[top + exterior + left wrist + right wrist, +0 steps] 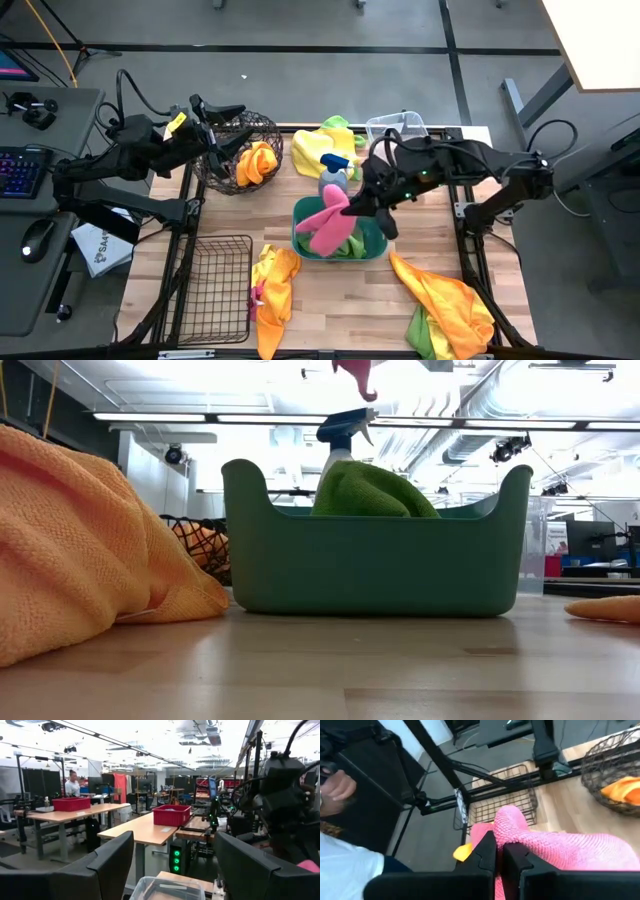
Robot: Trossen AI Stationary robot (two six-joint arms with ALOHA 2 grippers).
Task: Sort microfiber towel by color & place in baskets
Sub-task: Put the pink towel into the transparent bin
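My right gripper [352,203] is above the teal tub [372,248], shut on a pink towel [324,226]. A lime green towel [372,492] lies in the tub. My left gripper [213,133] hovers open at the round wire basket [268,128], which holds an orange towel [256,164]. It touches nothing and looks level into the room. Yellow towels [326,142] lie beside the clear bin [396,126]. The rectangular black wire basket [215,285] stands at the near left. Orange and yellow towels [274,288] lie beside it, and a mixed pile [450,312] at the near right. My right gripper pinches the pink towel between its two shut fingers [485,851] at a bunched fold [512,822] near one end, with several layers gathered. The towel hangs slack below the fingers. Its lower tip [356,374] is lifted clear, high above the tub.
A grey spray bottle with a blue top [335,172] stands just behind the tub, close to my right gripper. An orange towel [70,540] lies near the low camera. Bare wood shows between the tub and the near edge [340,300]. A person's hand [337,787] shows beyond the table.
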